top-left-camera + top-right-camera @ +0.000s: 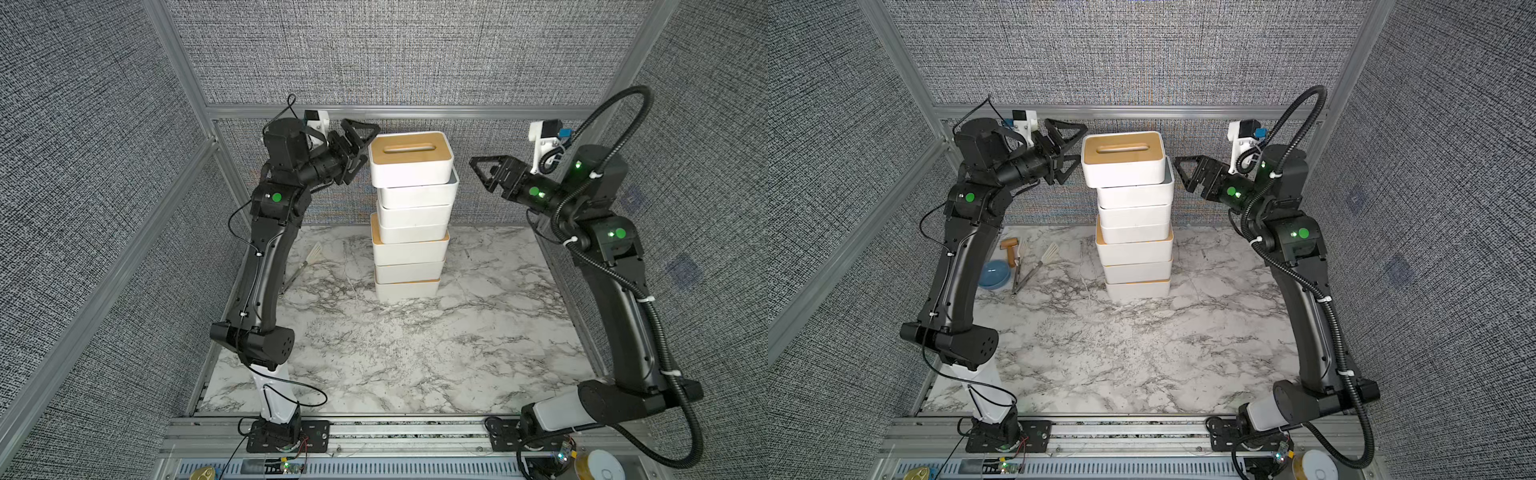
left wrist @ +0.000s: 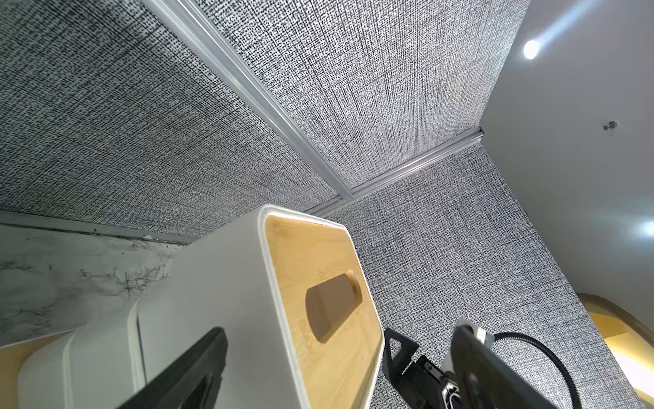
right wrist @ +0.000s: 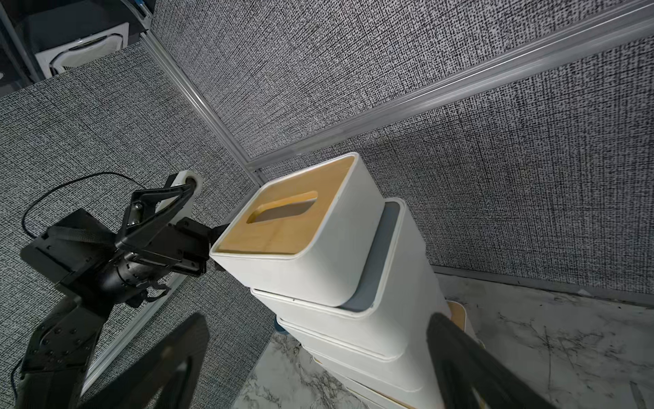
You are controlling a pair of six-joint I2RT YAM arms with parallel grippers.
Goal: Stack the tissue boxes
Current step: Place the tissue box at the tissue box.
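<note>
1. Marble tabletop: tissue boxes stacked in one tower, centre-back.
2. Left gripper, right gripper — both gaping, empty, flanking top box.
3. Top box sits offset; any bump while pulling away could topple everything.

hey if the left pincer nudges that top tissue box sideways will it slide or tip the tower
It would probably slide first: the top tissue box sits offset on a smooth grey lid. The stack is tall, narrow and uneven, so a firm push might topple it. The box looks rigid.

Left fingers and right fingers spread wide, held high.
</note>
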